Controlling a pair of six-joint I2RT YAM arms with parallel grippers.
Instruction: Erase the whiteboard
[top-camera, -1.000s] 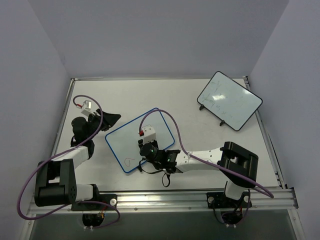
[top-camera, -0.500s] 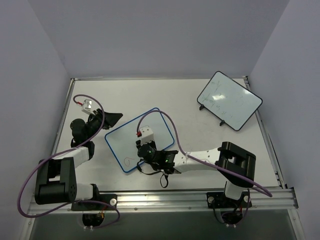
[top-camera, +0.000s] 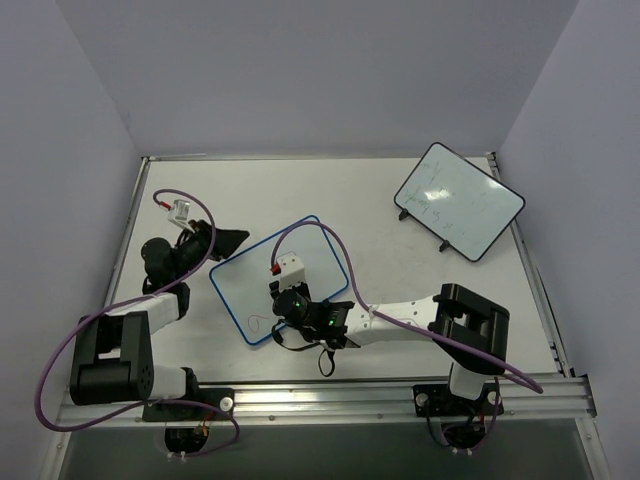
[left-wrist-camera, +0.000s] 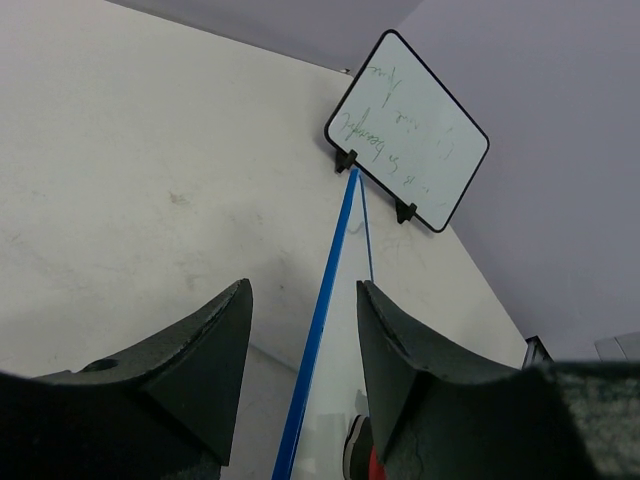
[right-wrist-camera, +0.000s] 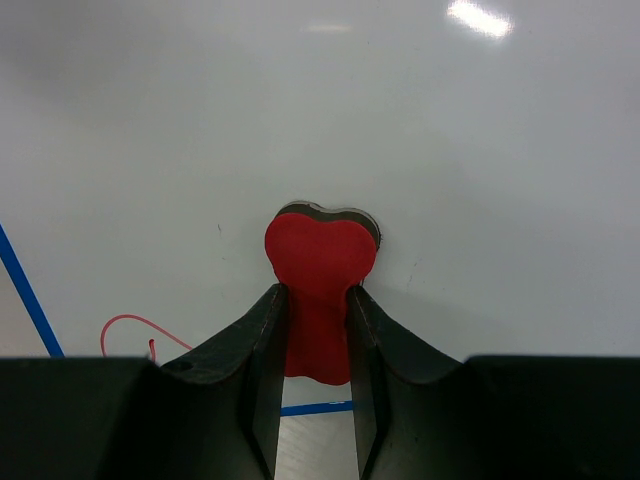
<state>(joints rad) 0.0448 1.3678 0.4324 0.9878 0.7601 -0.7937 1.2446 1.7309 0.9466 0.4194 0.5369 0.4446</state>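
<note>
Eraser (right-wrist-camera: 320, 270) clenched in right tool (right-wrist-camera: 315, 300), touching whiteboard (right-wrist-camera: 450, 150) nr red scribble (right-wrist-camera: 130, 325). Left tool (left-wrist-camera: 303, 290) released, approx half open, board's blue rim betw. its fingers.

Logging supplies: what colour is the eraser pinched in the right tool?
The eraser is red; right wrist view shows it best.

Two whiteboards: one blue-rimmed whiteboard (top-camera: 245, 285), one black-rimmed whiteboard (top-camera: 460, 200) on two small black feet (left-wrist-camera: 345, 160). One red eraser (right-wrist-camera: 320, 262). One red scribble (right-wrist-camera: 128, 317). Two grippers — one left gripper (left-wrist-camera: 303, 290), one right gripper (right-wrist-camera: 315, 292). One table (top-camera: 400, 260).
</note>
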